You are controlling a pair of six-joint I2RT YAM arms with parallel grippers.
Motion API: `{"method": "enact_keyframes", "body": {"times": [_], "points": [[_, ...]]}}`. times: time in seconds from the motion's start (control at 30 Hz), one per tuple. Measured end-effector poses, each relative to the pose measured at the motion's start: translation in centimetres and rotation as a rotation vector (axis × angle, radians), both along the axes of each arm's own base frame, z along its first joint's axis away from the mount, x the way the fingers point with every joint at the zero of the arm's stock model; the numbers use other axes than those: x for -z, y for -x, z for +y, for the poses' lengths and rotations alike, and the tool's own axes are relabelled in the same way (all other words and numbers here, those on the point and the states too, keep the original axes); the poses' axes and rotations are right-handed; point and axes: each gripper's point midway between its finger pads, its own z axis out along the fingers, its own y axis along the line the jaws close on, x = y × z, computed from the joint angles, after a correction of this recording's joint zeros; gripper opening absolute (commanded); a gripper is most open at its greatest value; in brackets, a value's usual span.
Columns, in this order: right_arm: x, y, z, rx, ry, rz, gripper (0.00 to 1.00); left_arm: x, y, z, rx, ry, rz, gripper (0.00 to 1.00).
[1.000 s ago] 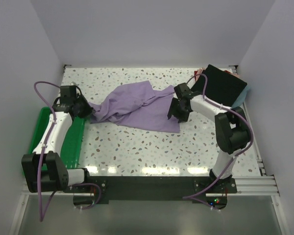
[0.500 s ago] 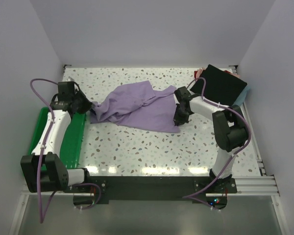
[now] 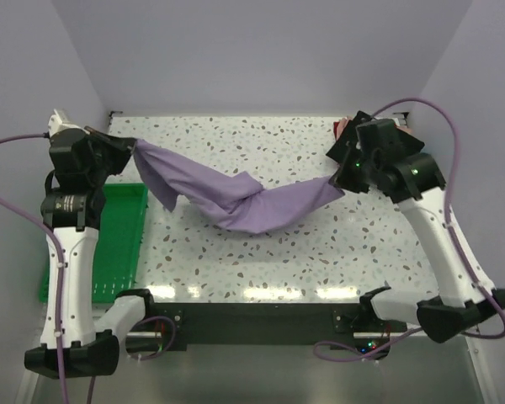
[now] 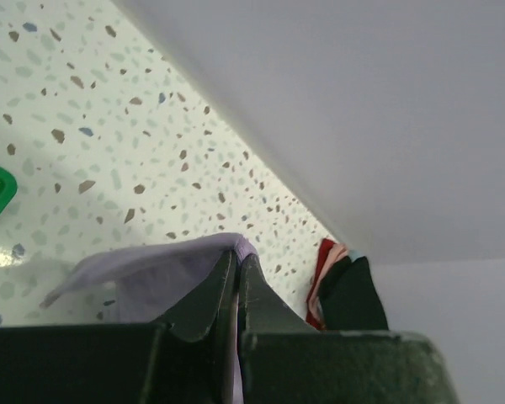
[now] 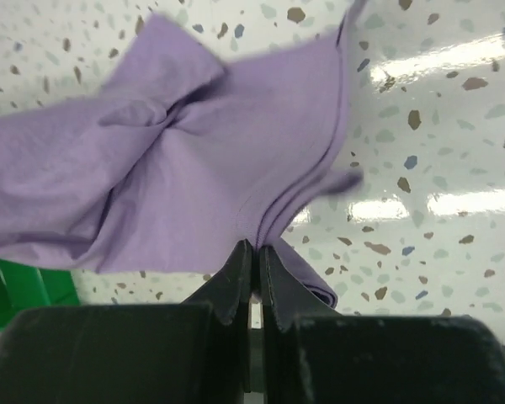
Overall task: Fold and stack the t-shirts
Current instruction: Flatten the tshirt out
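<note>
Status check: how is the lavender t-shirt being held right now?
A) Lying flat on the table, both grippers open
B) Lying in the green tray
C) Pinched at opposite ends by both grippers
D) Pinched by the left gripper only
C: the left gripper and right gripper are each shut on an end of the lavender t-shirt, which hangs between them and sags in the middle; both wrist views show cloth between closed fingers.

Soft matt cloth, creased, is seen in the lavender t-shirt (image 3: 236,198), mid-frame. The counter (image 3: 261,252) is smooth, glossy, speckled stone-look, w/ glare noted along its lower edge. Green tray (image 3: 122,244), left: plastic, slight sheen. The right fingers (image 5: 231,282): black, matt, plastic-looking.
</note>
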Motion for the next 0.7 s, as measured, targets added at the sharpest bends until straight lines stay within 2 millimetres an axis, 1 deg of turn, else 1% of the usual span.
{"method": "enact_keyframes", "body": {"times": [0.03, 0.07, 0.13, 0.2, 0.23, 0.27, 0.3, 0.37, 0.43, 0.5, 0.53, 0.57, 0.6, 0.63, 0.67, 0.7], "points": [[-2.3, 1.2, -0.8, 0.020, -0.013, -0.045, 0.00, -1.3, 0.4, 0.1, -0.015, 0.013, -0.032, 0.00], [-3.4, 1.9, -1.3, 0.033, -0.018, -0.065, 0.00, -2.3, 0.8, 0.1, -0.027, 0.029, -0.059, 0.00], [-5.5, 3.1, -2.7, 0.074, -0.014, -0.098, 0.00, -3.1, 1.5, 0.0, -0.042, 0.062, -0.082, 0.00], [-7.1, 3.4, -4.0, 0.115, -0.003, -0.129, 0.00, -3.1, 1.8, 0.0, -0.054, 0.086, -0.078, 0.00], [-7.7, 3.2, -4.8, 0.142, 0.008, -0.146, 0.00, -3.0, 1.8, 0.0, -0.058, 0.097, -0.075, 0.00], [-8.0, 2.9, -5.6, 0.167, 0.020, -0.153, 0.00, -2.7, 1.6, 0.0, -0.060, 0.103, -0.066, 0.00], [-7.7, 2.6, -6.6, 0.195, 0.035, -0.146, 0.00, -2.1, 1.3, -0.1, -0.057, 0.106, -0.051, 0.00], [-6.2, 2.0, -8.9, 0.255, 0.085, -0.103, 0.00, -0.3, 0.3, -0.4, -0.043, 0.115, -0.011, 0.00], [-3.2, 1.2, -11.2, 0.310, 0.131, -0.023, 0.00, 2.5, -1.4, -1.2, -0.005, 0.123, 0.053, 0.00], [0.0, 0.2, -12.6, 0.337, 0.154, 0.063, 0.00, 5.7, -3.6, -2.3, 0.043, 0.115, 0.133, 0.00], [1.8, -0.5, -13.1, 0.345, 0.163, 0.113, 0.00, 7.3, -5.1, -3.3, 0.079, 0.105, 0.173, 0.00], [3.6, -1.3, -13.7, 0.355, 0.168, 0.158, 0.00, 9.4, -6.8, -4.3, 0.118, 0.086, 0.224, 0.02], [4.9, -1.9, -14.1, 0.361, 0.174, 0.189, 0.00, 11.0, -8.0, -5.3, 0.155, 0.071, 0.264, 0.23], [6.6, -2.5, -14.7, 0.367, 0.180, 0.231, 0.09, 13.1, -9.5, -6.5, 0.207, 0.050, 0.321, 0.40], [7.9, -3.0, -15.1, 0.372, 0.184, 0.262, 0.18, 14.9, -11.2, -7.7, 0.255, 0.029, 0.357, 0.55], [9.1, -3.4, -15.4, 0.371, 0.184, 0.288, 0.28, 16.4, -12.9, -8.7, 0.299, 0.005, 0.380, 0.73]]}}
